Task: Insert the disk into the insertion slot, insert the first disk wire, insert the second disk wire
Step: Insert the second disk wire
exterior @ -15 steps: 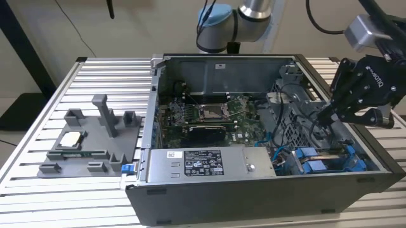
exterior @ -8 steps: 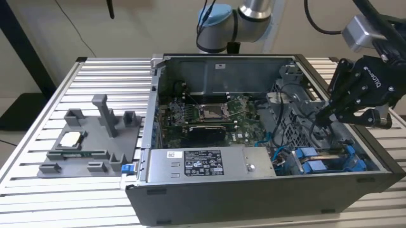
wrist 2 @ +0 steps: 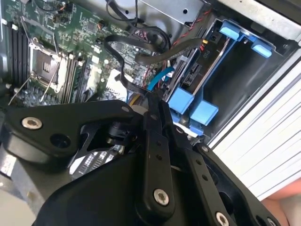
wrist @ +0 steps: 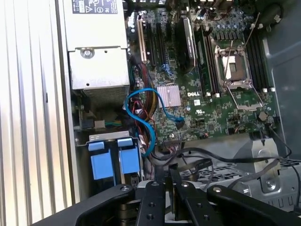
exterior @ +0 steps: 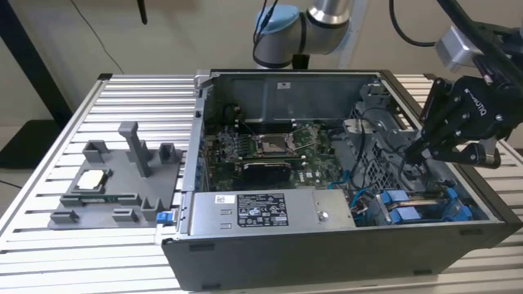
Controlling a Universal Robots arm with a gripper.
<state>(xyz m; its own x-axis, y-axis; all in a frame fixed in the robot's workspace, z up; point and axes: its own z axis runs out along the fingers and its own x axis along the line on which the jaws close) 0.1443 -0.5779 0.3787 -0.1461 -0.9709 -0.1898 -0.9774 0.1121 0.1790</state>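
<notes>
Hovering pincer (exterior: 413,156) above insertion slot (exterior: 425,205) with blue rails.

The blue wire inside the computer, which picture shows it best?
The first wrist view: the blue wire loops in plain sight beside the green board. In the second wrist view a short piece peeks out behind black cables. In the exterior view a thin bit shows.

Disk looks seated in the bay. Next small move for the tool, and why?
Likely a short descent of the tool toward the connector edge of the disk. The disk sits in the insertion slot, between its blue rails, and the tool hovers by the black wires near that edge.
</notes>
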